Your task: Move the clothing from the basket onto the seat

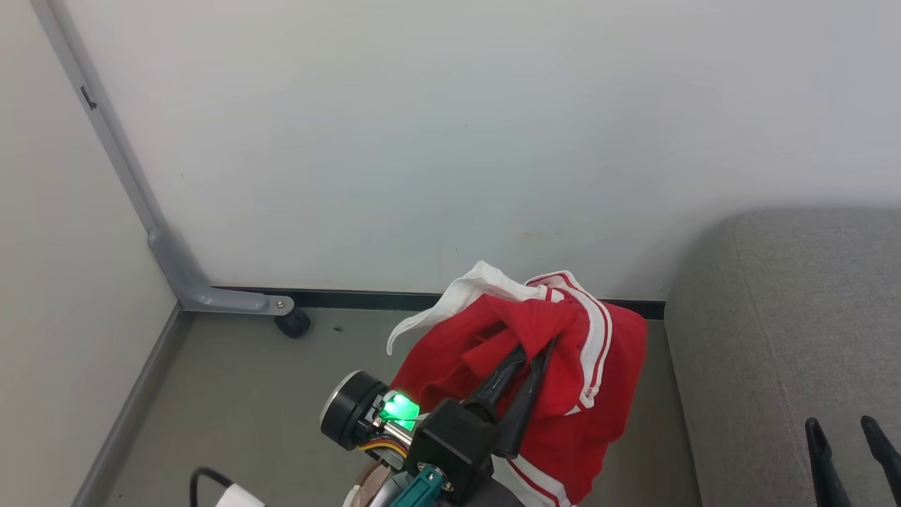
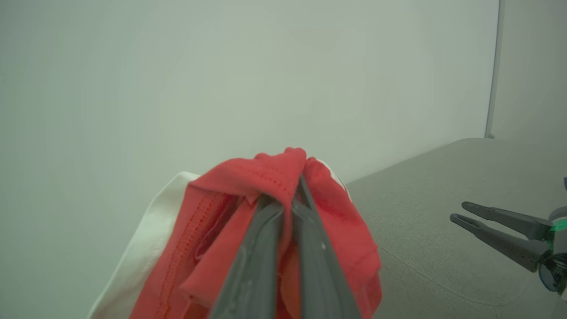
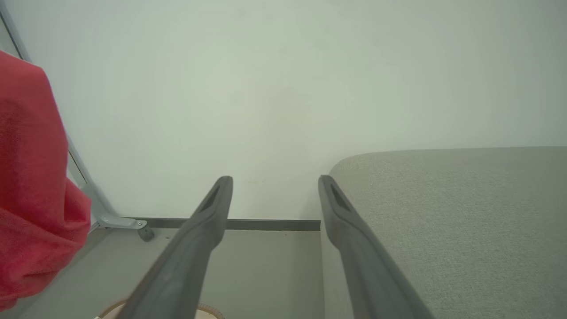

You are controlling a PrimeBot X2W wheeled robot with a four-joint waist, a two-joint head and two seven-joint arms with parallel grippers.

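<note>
My left gripper (image 1: 536,350) is shut on the clothing (image 1: 605,394), a bunched red garment with white stripes and white trim that hangs in the air above the floor, just left of the seat (image 1: 788,338). In the left wrist view the left gripper (image 2: 285,195) pinches a fold of the clothing (image 2: 248,177), with the grey seat (image 2: 421,230) to its right. My right gripper (image 1: 845,426) stands open over the seat's near part with nothing between its fingers. The right gripper (image 3: 274,179) points at the seat's corner (image 3: 443,212), and the clothing (image 3: 26,177) hangs to its left. A sliver of the basket's brown rim (image 3: 210,309) shows at the bottom edge.
A pale wall with a dark baseboard (image 1: 366,299) stands close behind. A grey metal frame leg on a black castor (image 1: 292,322) sits in the left corner. A white plug with a black cable (image 1: 232,496) lies on the grey floor at the lower left.
</note>
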